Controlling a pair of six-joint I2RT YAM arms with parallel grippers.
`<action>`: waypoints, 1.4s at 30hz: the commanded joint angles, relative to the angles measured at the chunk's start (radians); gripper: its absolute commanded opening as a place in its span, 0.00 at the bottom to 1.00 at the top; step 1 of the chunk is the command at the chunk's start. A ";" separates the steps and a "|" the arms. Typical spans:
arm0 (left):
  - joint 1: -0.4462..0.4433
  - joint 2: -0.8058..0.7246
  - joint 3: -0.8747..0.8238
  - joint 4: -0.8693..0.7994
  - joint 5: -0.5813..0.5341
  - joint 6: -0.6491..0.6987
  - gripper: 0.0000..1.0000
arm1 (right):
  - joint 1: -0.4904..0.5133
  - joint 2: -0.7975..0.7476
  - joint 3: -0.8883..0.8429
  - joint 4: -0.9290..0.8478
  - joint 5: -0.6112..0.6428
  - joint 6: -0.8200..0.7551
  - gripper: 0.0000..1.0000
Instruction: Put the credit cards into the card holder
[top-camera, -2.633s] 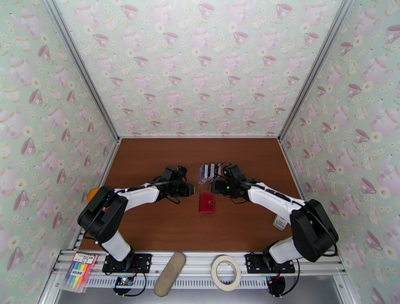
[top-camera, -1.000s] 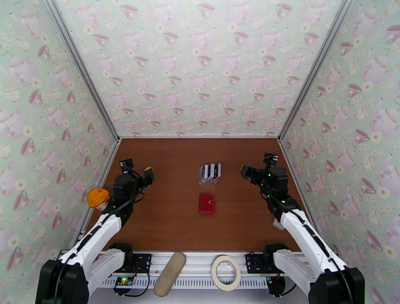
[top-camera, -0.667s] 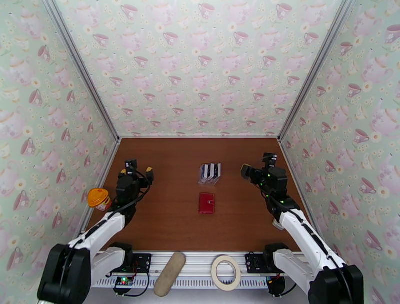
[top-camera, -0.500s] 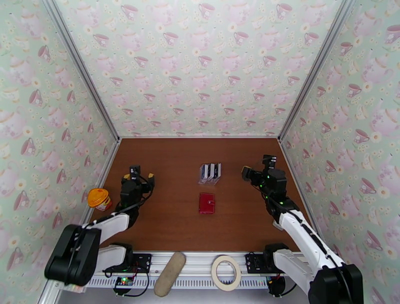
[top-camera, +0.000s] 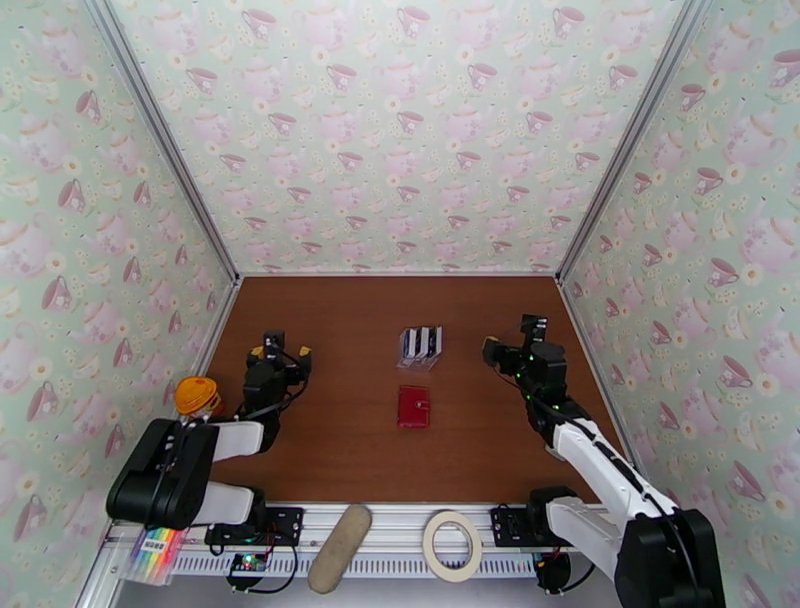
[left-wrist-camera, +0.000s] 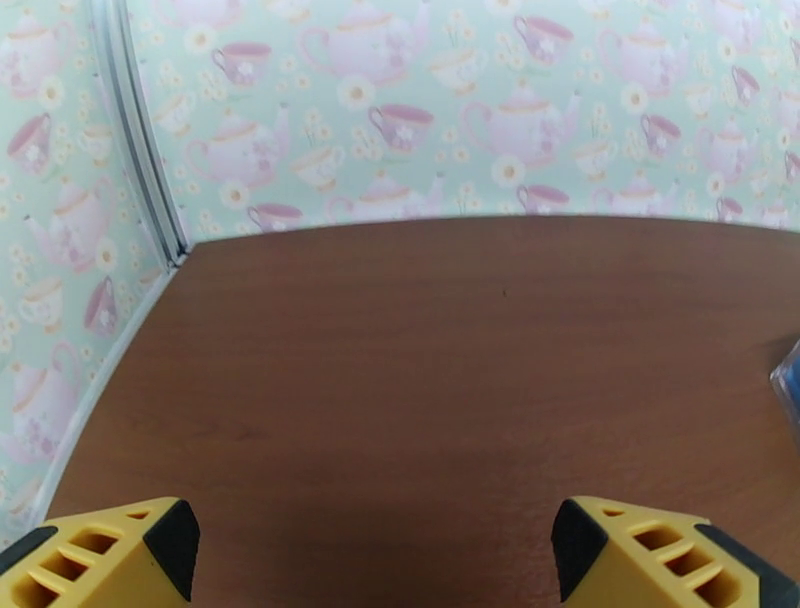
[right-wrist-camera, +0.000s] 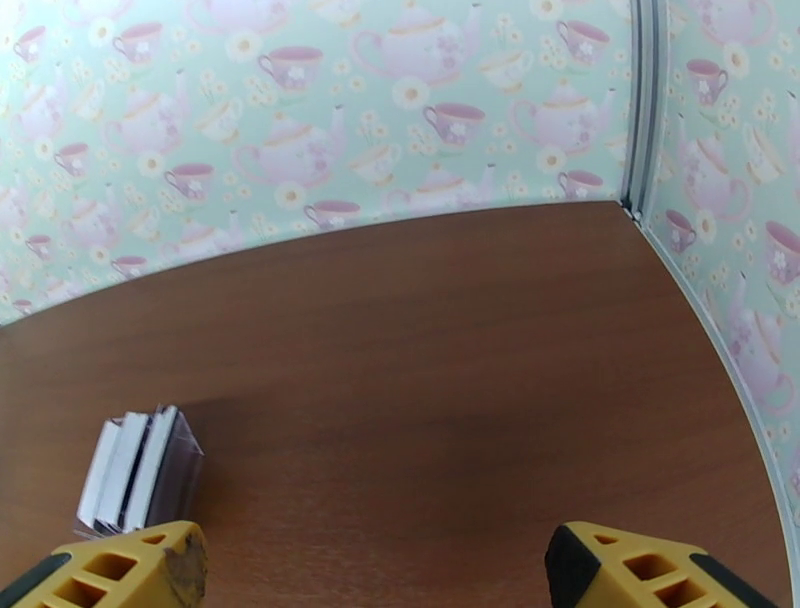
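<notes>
Both arms have drawn back from the centre to opposite sides of the surface (top-camera: 340, 300). Left gripper (top-camera: 285, 351) and right gripper (top-camera: 512, 336) gape wide, empty. The holder (top-camera: 413, 407) lies closed midway between them, long axis near-to-far. The cards (top-camera: 421, 344) stand just beyond it, likely nearer the right gripper, off to its left.

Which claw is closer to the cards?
The right claw; its wrist camera sees the credit cards close by, while the left claw sits farther off.
</notes>
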 joint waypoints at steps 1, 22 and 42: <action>0.024 0.034 0.041 0.032 0.056 -0.001 1.00 | -0.003 -0.003 -0.013 0.063 0.057 -0.048 0.93; 0.076 0.093 0.083 0.007 0.126 -0.038 1.00 | -0.003 0.284 -0.091 0.502 0.168 -0.193 0.93; 0.076 0.093 0.083 0.006 0.128 -0.038 1.00 | -0.064 0.504 -0.113 0.746 0.049 -0.157 0.94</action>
